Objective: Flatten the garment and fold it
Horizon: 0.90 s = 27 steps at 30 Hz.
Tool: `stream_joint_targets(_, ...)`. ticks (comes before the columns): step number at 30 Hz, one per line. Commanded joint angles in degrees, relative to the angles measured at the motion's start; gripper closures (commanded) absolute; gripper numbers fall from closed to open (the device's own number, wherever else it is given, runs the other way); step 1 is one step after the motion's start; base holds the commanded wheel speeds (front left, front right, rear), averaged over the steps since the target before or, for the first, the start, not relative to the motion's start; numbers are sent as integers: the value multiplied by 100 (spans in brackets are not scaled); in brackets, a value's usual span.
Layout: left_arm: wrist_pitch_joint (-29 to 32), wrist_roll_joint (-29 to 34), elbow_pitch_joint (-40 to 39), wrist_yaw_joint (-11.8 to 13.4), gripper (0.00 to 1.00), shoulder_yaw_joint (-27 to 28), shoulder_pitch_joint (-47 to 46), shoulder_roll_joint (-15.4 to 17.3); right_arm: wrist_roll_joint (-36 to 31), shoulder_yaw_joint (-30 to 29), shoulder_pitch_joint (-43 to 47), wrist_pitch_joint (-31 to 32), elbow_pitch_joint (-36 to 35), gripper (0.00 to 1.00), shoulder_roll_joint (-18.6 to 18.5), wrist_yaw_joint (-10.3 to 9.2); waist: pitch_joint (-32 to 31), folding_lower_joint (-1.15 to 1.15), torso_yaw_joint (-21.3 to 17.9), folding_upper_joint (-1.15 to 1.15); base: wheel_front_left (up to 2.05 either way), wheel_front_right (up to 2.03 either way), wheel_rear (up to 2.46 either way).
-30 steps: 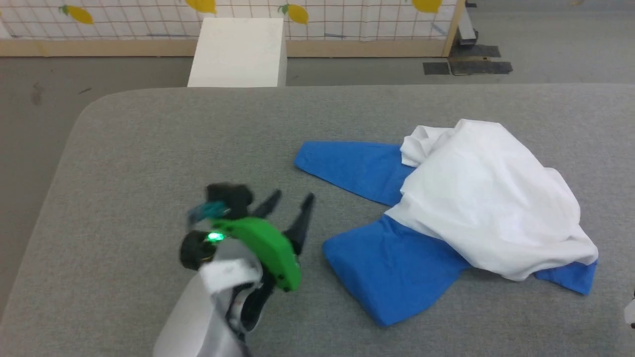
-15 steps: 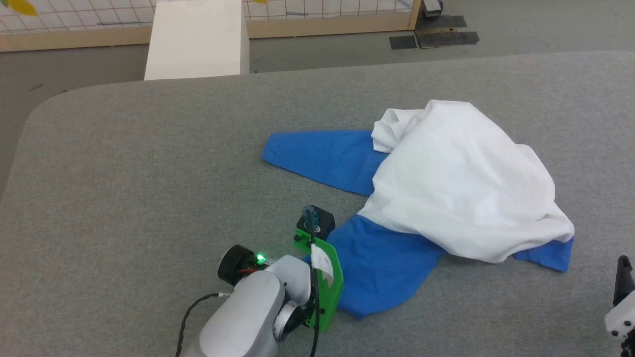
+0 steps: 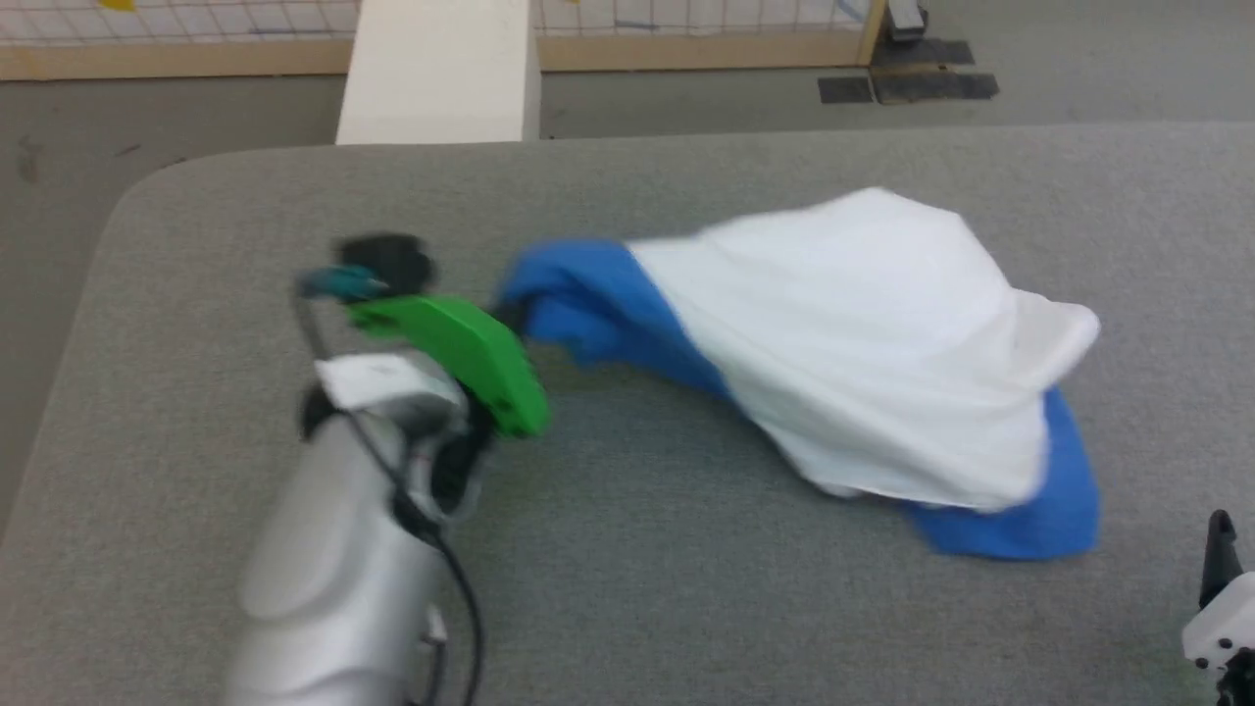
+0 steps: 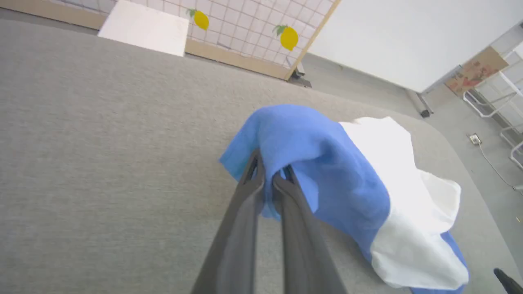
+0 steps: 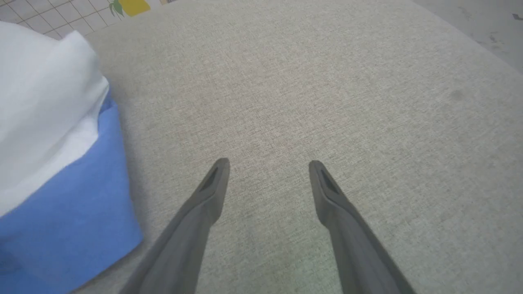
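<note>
The garment point(image 3: 863, 333), white with bright blue sleeves, lies bunched on the grey table and is stretched toward the left. My left gripper point(image 4: 269, 173) is shut on a blue sleeve point(image 4: 294, 139) and holds its end off the surface; in the head view that gripper point(image 3: 510, 316) sits at the sleeve's left tip. At the lower right my right gripper point(image 5: 267, 165) stands open over bare table, with the garment's blue and white edge point(image 5: 61, 171) to its left. One dark finger of it point(image 3: 1219, 549) shows at the head view's right edge.
The grey padded table point(image 3: 627, 588) has a rounded far-left corner. A white box point(image 3: 436, 69) stands on the floor behind it. Beyond it runs a wooden-framed grid panel with yellow lemon shapes point(image 4: 245, 36).
My left gripper has closed on the blue sleeve and pulled it up and to the left. The garment has been dragged and stretched leftward. The head camera has also shifted.
</note>
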Motion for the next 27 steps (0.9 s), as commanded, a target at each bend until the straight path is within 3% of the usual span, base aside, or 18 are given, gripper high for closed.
stream_joint_targets(1,-92,-38,-3,176,100,271,-73,237,-35,68,-107,-16,25,0,-2,-9,-129,0,137,-1,0,0,0)
stream_joint_targets(7,-170,-91,186,873,100,1197,481,969,-52,235,-115,-13,80,0,-2,-9,-197,0,217,-1,0,0,0)
stream_joint_targets(9,-164,-215,284,1074,100,1471,832,1037,-63,268,-90,-13,95,0,-2,-9,-211,0,246,-1,0,0,0)
stream_joint_targets(12,-18,-402,427,1124,100,1594,1293,989,-66,294,-44,-13,112,0,-2,-9,-226,0,306,-1,0,0,0)
stream_joint_targets(13,3,-495,432,1100,85,1625,1400,920,-69,286,-24,-13,111,0,-2,-9,-233,0,342,-1,0,0,0)
stream_joint_targets(14,7,-575,418,1073,27,1653,1461,860,-72,284,-10,-10,109,0,-2,-9,-246,0,369,-1,0,0,0)
stream_joint_targets(15,-44,-646,372,1034,0,1695,1509,809,-76,303,5,2,107,0,-2,-9,-265,0,401,-1,0,0,0)
stream_joint_targets(20,-907,-726,-239,544,0,1922,1587,787,-65,510,-15,31,13,0,-2,-9,-359,0,475,-1,0,0,0)
stream_joint_targets(23,-1887,-217,-661,249,0,1859,1781,980,-86,740,-54,90,-127,0,-2,-9,-402,0,511,-1,0,0,0)
stream_joint_targets(27,-3081,624,-939,144,0,1569,2179,1088,-96,1293,-126,321,-319,0,-2,-9,-410,0,575,-1,0,0,0)
